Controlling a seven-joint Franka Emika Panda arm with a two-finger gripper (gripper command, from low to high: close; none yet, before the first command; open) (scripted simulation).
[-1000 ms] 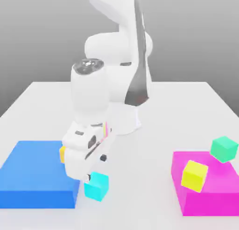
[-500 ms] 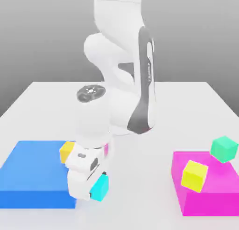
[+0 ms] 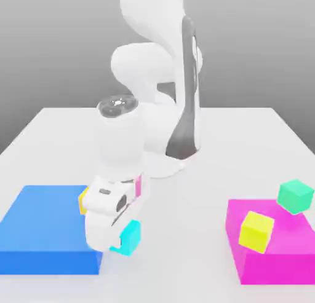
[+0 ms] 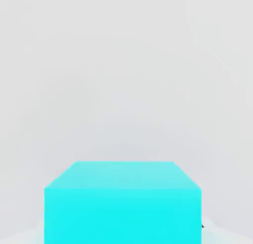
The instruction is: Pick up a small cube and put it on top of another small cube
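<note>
A: Where do we stand with the cyan cube (image 3: 130, 237)?

B: In the exterior view it sits at the lower left centre of the frame, tucked against the end of the gripper (image 3: 120, 239), just beside the near right corner of the flat blue block (image 3: 43, 225). It looks lifted a little off the white bench (image 3: 184, 246). In the hand view the same cube (image 4: 122, 203) takes up the lower middle of the frame, very close to the camera.

A: So do we have hold of it?

B: We judge that the gripper is closed on the cube, since the cube hangs at the fingertips, though the fingers themselves are hidden behind the hand.

A: Then the pick is done?

B: As far as we can see, yes. What is left is the carry and the placing on another small cube.

A: Which candidates do we see?

B: A yellow cube (image 3: 84, 200) on the blue block, partly hidden by the hand. Another yellow cube (image 3: 256, 232) rests on the magenta block (image 3: 277, 252) at lower right, and a mint green cube (image 3: 296, 196) sits at that block's far edge.
</note>
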